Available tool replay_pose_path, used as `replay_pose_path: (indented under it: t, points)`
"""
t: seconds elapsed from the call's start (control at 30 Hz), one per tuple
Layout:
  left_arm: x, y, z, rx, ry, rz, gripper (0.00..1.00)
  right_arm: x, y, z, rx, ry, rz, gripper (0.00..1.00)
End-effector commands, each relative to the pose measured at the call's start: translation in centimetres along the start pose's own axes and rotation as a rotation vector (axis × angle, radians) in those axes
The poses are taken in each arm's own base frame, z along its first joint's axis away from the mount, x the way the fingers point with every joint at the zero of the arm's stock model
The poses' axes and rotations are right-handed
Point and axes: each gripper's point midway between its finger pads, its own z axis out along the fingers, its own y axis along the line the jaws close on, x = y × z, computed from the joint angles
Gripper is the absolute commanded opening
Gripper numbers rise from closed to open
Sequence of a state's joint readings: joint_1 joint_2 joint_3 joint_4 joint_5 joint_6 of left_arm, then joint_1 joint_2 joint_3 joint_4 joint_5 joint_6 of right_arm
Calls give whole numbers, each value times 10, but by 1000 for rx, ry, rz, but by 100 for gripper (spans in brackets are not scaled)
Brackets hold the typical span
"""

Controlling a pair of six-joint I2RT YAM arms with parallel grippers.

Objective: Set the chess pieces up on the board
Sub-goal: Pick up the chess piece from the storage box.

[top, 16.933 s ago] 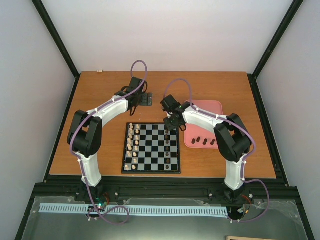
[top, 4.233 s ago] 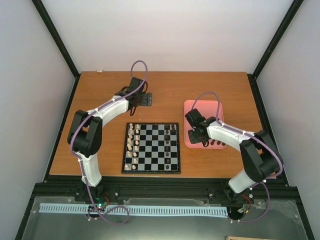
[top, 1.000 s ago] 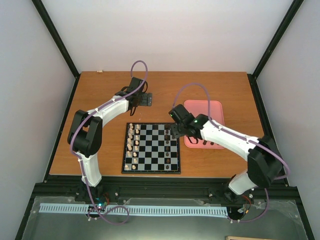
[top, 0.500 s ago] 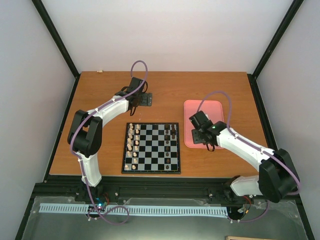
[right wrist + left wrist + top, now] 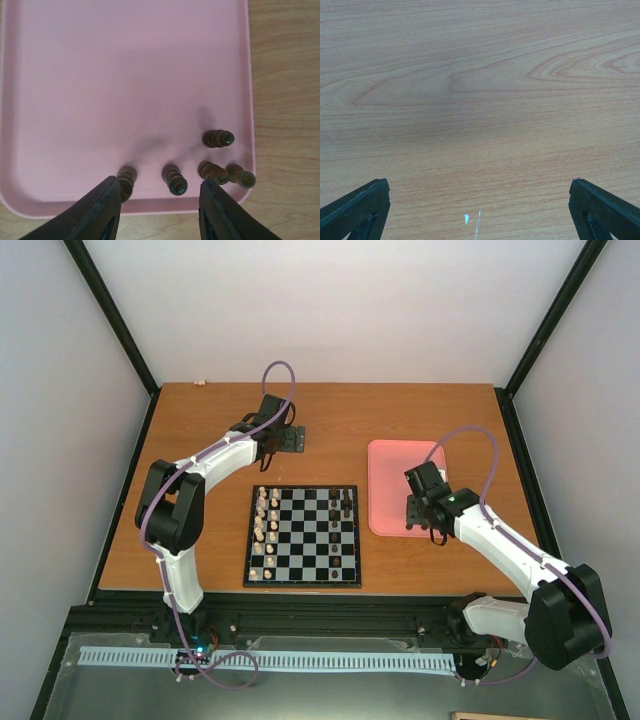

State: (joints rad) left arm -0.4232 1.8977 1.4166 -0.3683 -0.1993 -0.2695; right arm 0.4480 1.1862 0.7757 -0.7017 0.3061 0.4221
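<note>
Right claw straddles chess pieces along pink tray edge.

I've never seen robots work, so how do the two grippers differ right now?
The left gripper hangs over bare wooden table; the right gripper hangs over the pink tray. Nothing shows between the left gripper's jaws; an upright dark chess piece is framed between the right gripper's jaws, untouched. Both stand open.

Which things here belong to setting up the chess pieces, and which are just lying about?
Job: dark and cream chess pieces, board, pink tray holding some, open right tool above it.
Lying about: tan scrap at the far edge, left tool.
</note>
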Motion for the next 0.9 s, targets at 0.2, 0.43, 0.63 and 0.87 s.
replay_pose_path:
  t: [0.2,0.43,0.63,0.87]
  points:
    - [-11,-7,1,34,-10,-21,100,15,-27,22,92,53,96,41]
    - [-11,-6,1,29,-11,-21,100,15,-25,29,71,68,94,38]
    - [-11,-7,3,31,-8,-20,100,20,-26,37,71,76,99,38]
    - [-10,-6,4,29,-6,-20,100,21,-26,45,71,85,97,39]
